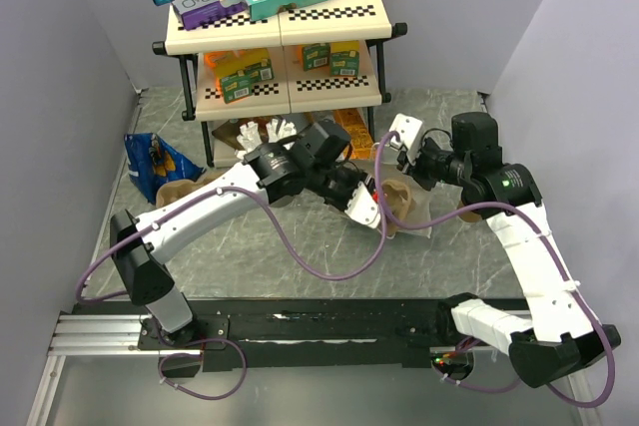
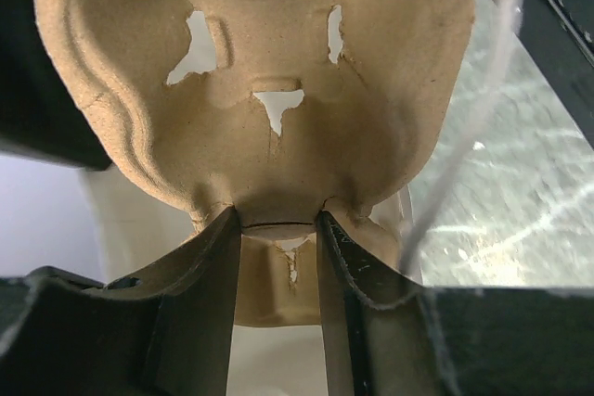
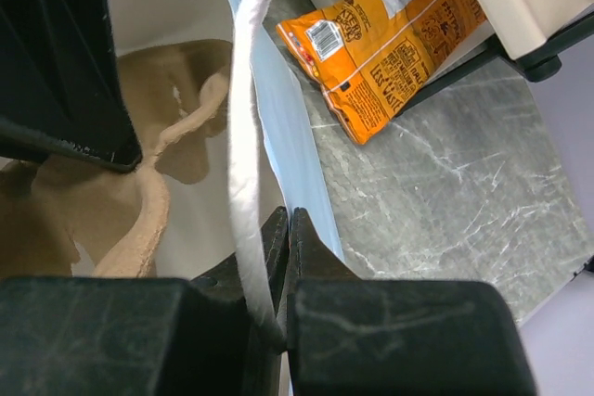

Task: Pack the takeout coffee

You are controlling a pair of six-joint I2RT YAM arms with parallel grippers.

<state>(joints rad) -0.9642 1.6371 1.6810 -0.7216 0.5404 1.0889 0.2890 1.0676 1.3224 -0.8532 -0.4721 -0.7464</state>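
Left tool [image 2: 278, 224]: nearest the lens; clamped on the rim of the cup carrier [image 2: 260, 53], one finger on each side of the pulp wall.
Cup carrier: moulded pulp, wells showing empty, held inside the white paper bag [image 3: 278, 132].
Right tool [image 3: 288, 222]: closed together on the bag's upper edge, just beside the handle cord [image 3: 243, 118].
Second cup carrier [image 1: 178, 193]: tan form at 9 o'clock in the top view, on the tabletop [image 3: 464, 192], touching or just beside the blue snack bag [image 1: 150, 162]; part-hidden by the left arm, identification tentative. Well apart from bag and held carrier; not yet packed.
Coffee handling, judged: light if empty, top-heavy if filled; thin paper wall, easily dented; lid likely to pop under a squeeze.
Coffee hold, judged: around the mid-wall, below the lid, gently; kept upright.
Risk, judged: neither tool free while both are clamped.
Other stock: orange snack bag [image 3: 390, 34] at 1 o'clock in the right wrist view; shelf rack [image 1: 280, 22] at 12 o'clock.
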